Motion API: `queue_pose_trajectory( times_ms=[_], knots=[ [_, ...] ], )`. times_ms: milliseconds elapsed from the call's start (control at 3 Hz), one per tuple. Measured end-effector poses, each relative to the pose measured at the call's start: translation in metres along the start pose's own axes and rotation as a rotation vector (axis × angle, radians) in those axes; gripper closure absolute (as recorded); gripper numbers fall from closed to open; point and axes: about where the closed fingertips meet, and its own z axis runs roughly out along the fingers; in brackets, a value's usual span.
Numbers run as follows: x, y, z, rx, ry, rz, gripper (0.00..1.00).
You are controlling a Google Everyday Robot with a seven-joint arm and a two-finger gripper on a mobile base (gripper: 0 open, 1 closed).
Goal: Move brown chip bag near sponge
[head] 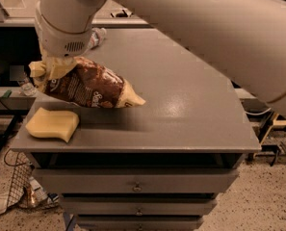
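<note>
The brown chip bag is dark brown foil with pale yellow ends and white lettering. It hangs tilted over the left part of the grey table, its right tip low near the surface. My gripper is shut on the bag's upper left end, under the big white arm. The sponge, a pale yellow wavy block, lies flat at the table's front left corner, just below and left of the bag, apart from it.
A clear plastic water bottle lies at the table's back left, partly hidden by the arm. Drawers sit under the tabletop. A shelf with clutter stands left of the table, and a wire basket is on the floor.
</note>
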Motion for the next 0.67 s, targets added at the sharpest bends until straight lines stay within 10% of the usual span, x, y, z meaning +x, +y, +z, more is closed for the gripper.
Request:
queue_pose_trajectory(
  times_ms=[667],
  knots=[
    [-0.017,0.004,0.045,-0.114,-0.075,-0.027,1.00]
  ],
)
